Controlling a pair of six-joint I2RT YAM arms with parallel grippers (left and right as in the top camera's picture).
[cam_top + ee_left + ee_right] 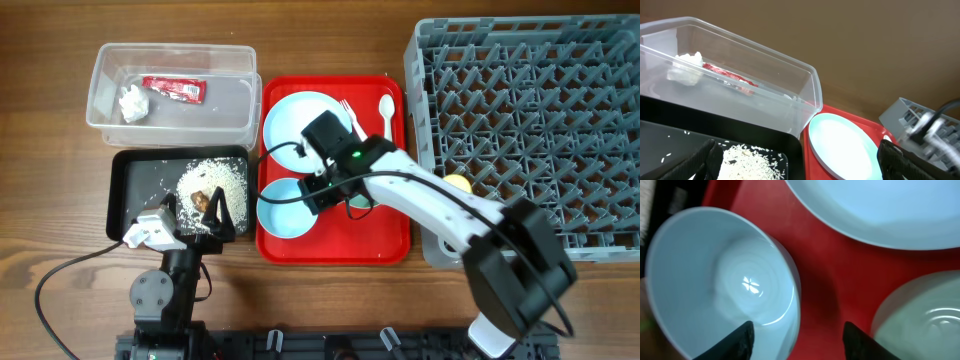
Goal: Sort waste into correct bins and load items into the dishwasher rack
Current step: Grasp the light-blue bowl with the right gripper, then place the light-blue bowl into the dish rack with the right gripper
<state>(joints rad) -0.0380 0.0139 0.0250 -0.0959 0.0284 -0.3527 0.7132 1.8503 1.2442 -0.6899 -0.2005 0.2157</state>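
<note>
waste looks sorted: red wrapper (175, 88) and tissue (131, 102) lie in the clear tub (100, 85), far left. rice (225, 178) and brown chunk (201, 198) sit in the black tray (125, 195) just near of it.

loading barely begun, by my read. only the yellow cup (458, 183) sits in the rack (540, 100), at its left edge. plate (295, 118), fork (347, 108), spoon (386, 112), small blue bowl (740, 280) and mint bowl (920, 315) are not yet loaded, all on the red tray (330, 245).

right gripper (799, 327) is spread open over the small blue bowl's right rim, gripping nothing. left gripper (797, 152) hangs wide apart and empty at the black tray's near edge.
</note>
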